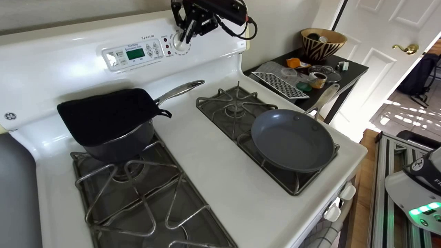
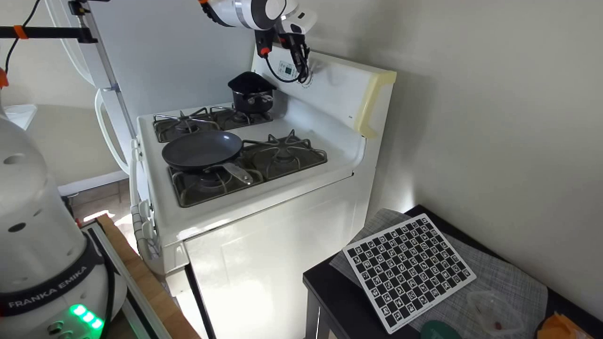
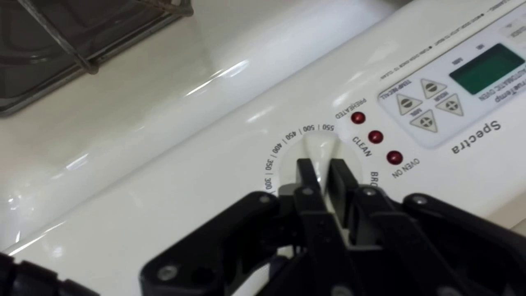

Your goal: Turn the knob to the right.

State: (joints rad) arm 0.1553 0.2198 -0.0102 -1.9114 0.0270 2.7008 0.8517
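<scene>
The white knob (image 1: 179, 44) is on the stove's back panel, right of the green-lit display, in an exterior view. In the wrist view the knob (image 3: 321, 144) shows its raised ridge, with the wide end by the 550 and 500 marks. My gripper (image 3: 322, 166) has one black finger on each side of the ridge, closed close against it. The fingers hide the lower part of the knob. The gripper (image 1: 186, 35) comes at the knob from above in an exterior view. In an exterior view the gripper (image 2: 303, 74) mostly covers the knob.
The display (image 1: 135, 53) and red lights (image 3: 375, 137) are beside the knob. A dark pot (image 1: 120, 143) with a black cloth (image 1: 106, 113) stands on a back burner. A grey pan (image 1: 293, 141) is on a front burner. A cable (image 2: 278, 75) hangs by the gripper.
</scene>
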